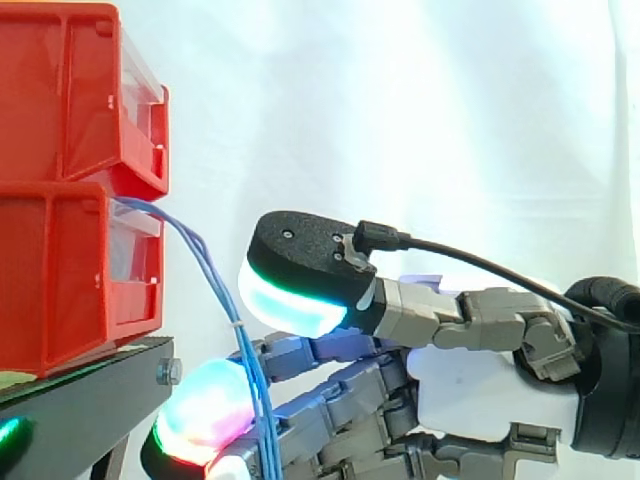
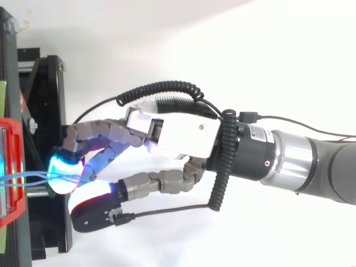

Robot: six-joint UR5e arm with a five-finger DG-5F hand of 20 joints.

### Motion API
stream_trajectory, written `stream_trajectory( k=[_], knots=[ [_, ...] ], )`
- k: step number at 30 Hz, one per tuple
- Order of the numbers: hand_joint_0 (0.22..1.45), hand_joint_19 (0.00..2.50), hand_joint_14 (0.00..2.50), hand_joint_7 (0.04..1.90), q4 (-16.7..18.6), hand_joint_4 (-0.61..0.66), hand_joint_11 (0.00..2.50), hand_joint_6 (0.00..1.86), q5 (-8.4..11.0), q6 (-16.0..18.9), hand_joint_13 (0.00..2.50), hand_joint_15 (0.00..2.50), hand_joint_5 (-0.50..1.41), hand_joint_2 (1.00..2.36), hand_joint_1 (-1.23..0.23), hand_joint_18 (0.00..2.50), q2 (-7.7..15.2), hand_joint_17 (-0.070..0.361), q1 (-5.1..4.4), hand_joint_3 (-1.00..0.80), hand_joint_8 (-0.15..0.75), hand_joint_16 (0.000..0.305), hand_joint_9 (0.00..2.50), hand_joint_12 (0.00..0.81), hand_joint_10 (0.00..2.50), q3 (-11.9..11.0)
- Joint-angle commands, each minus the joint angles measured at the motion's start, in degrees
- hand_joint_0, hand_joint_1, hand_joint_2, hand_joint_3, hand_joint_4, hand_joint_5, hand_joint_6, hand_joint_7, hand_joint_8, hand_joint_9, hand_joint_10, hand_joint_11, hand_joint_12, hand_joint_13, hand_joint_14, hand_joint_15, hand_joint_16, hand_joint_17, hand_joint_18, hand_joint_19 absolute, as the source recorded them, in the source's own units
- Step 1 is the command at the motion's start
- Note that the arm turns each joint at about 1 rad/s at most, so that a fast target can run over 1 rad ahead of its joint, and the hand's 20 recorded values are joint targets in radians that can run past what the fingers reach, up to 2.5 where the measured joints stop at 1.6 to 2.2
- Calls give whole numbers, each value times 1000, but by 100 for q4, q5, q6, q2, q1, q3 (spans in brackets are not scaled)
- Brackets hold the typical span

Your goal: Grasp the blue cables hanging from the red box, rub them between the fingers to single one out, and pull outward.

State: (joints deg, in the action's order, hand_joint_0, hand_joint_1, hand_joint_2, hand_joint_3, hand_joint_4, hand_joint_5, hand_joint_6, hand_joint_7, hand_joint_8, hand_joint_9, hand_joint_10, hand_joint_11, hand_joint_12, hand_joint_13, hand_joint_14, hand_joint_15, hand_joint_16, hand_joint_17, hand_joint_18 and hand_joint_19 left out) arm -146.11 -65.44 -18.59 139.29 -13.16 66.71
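At the left, the lower red box [image 1: 60, 280] sits on the black stand [image 1: 80, 410]; blue cables [image 1: 228, 295] droop from its front, down to the right; they hang loose across the hand's lower fingers [image 1: 330, 400], thumb [image 1: 300, 300] lifted apart above

Two red bins [image 1: 50, 280], stacked on one black stand [image 1: 80, 410]. A few blue cables [image 1: 237, 325], exact number unclear. One robot hand [image 2: 183, 133].
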Motion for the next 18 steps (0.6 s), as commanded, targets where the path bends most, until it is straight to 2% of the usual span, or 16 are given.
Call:
stream_trajectory(
  k=[1, 7, 9, 18],
  knots=[
    [550, 358, 17, 1125, -6, 318, 339, 503, -109, 119, 644, 394, -85, 1008, -558, 425, 1, 93, 7, -402, 311, 41, 981, 349, 14, 0],
    [552, 367, 18, 1141, -41, 314, 347, 503, -206, 277, 661, 411, -84, 1008, -564, 433, -87, 93, 51, -398, 310, 41, 990, 348, 12, 0],
    [556, 365, 18, 1153, -155, 312, 357, 503, -259, 304, 665, 416, -83, 1009, -571, 436, -139, 92, 68, -392, 312, 41, 991, 347, 13, -9],
    [584, 384, 19, 1301, -498, 254, 375, 501, -268, 356, 700, 440, -73, 1013, -635, 458, -350, 90, 51, -318, 308, 40, 1000, 342, 15, 0]
  ],
)
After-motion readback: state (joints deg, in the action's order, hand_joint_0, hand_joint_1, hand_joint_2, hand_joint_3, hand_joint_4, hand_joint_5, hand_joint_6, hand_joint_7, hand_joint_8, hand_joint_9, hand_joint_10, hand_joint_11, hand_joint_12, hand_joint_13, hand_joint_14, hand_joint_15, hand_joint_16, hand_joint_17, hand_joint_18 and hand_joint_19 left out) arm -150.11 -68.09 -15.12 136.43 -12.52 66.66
